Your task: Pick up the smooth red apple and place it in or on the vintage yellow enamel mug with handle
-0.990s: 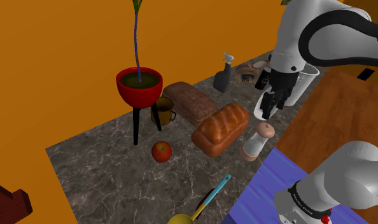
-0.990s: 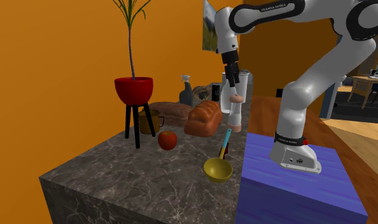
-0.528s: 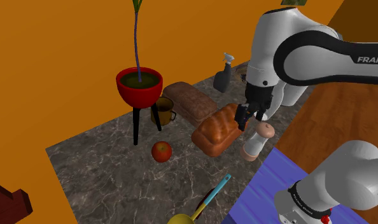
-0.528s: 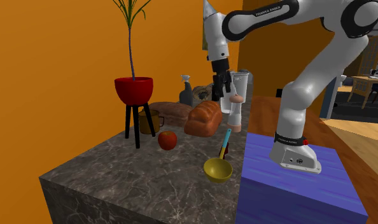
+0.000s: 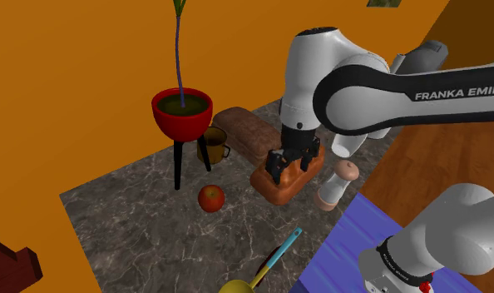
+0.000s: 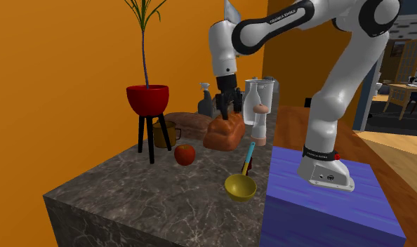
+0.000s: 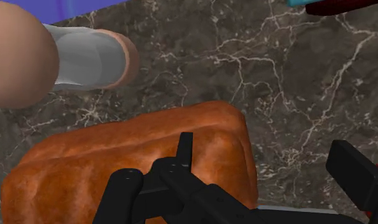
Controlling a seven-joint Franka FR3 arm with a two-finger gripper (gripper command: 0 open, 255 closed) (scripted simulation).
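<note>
The red apple (image 5: 210, 198) (image 6: 184, 154) lies on the dark marble counter, in front of the black legs of the plant stand. Behind those legs stands the yellow mug (image 5: 214, 145) (image 6: 166, 133), handle toward the dark loaf. My gripper (image 5: 288, 166) (image 6: 229, 109) (image 7: 264, 145) hangs open just above the orange-brown bread loaf (image 5: 274, 187) (image 6: 224, 133) (image 7: 118, 159), holding nothing. It is well to the shoulder view's right of the apple and the mug. Both fingers stand apart in the wrist view, with the loaf's end and bare marble beneath them.
A red plant pot (image 5: 182, 112) (image 6: 147, 97) on a black stand rises over the mug. A darker loaf (image 5: 247, 131), a pepper mill (image 5: 335, 185) (image 7: 86, 60), a spray bottle (image 6: 206, 100) and a yellow ladle (image 6: 240, 187) with teal handle share the counter. The blue stand (image 6: 326, 203) borders it.
The arm has swung toward the shoulder view's left and come down, from above the pepper mill to just over the orange-brown loaf. The apple and mug have not moved.
</note>
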